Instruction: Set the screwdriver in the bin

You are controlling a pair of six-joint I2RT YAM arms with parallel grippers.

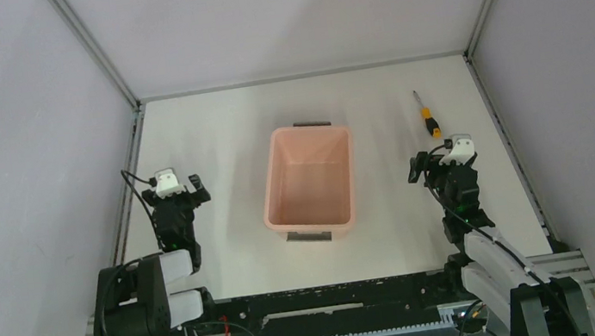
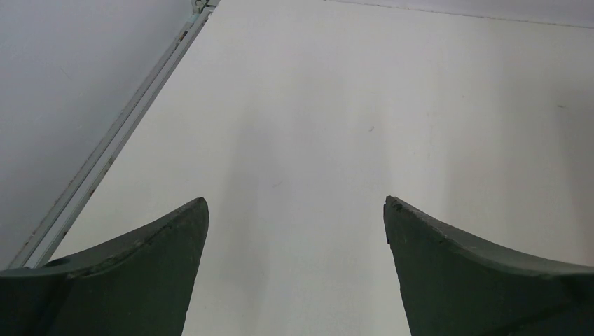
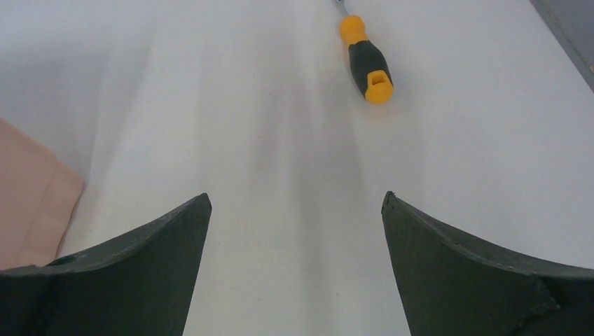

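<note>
On the left, our left pincer (image 2: 295,204) hangs over the flat white table (image 1: 220,135) with its 2 fingers spread wide and nothing between them. In the middle sits the pale pink plastic bin (image 1: 311,185), a long box, with nothing in it that we can see. On the right, the small screwdriver (image 3: 368,59) with the orange and black handle and thin metal stick lies on the table, apart from the bin. Our right pincer (image 3: 295,197) is wide too and holds nothing. The screwdriver lies just in front of it, a bit to the right. Its handle end points at the pincer and its stick points away. We think the right arm should reach, as it is much nearer.
</note>
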